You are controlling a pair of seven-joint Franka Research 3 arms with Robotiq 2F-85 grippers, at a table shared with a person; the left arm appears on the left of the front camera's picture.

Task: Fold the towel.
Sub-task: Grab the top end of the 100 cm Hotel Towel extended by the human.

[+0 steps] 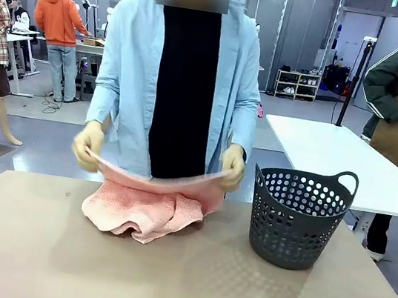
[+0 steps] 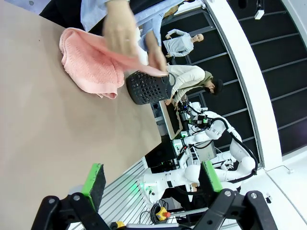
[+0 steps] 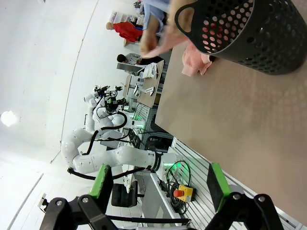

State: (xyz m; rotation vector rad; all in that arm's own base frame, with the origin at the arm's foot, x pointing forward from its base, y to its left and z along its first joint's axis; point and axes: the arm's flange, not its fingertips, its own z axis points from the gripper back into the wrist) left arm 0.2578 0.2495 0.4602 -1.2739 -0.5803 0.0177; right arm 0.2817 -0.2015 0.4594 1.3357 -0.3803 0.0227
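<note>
The towel (image 1: 146, 212) is at the far side of the surface (image 1: 163, 286), close to the person and well apart from both arms. The person holds its top edge up with one hand (image 1: 88, 146) at one end and the other hand (image 1: 232, 169) at the other end. That edge makes a long line running from side to side across the surface. The rest hangs down and sits in a soft, bunched heap on the surface. The towel is pink and fluffy with a bumpy zigzag weave, and it looks floppy, so it would likely sag if lifted by one corner. The left jaws are spread wide with nothing between their green pads (image 2: 94, 179). The right jaws are spread wide too, with nothing between their green pads (image 3: 217, 184). Both sit on the robot's side, facing out over the surface. The dark basket (image 1: 297, 220) is round, made of hard plastic and full of holes. It stands near the towel on the right, partly between it and the right jaws. So the left jaws probably have the clearer way in, though the hands are blurry in the left wrist view, so it is hard to be sure.
</note>
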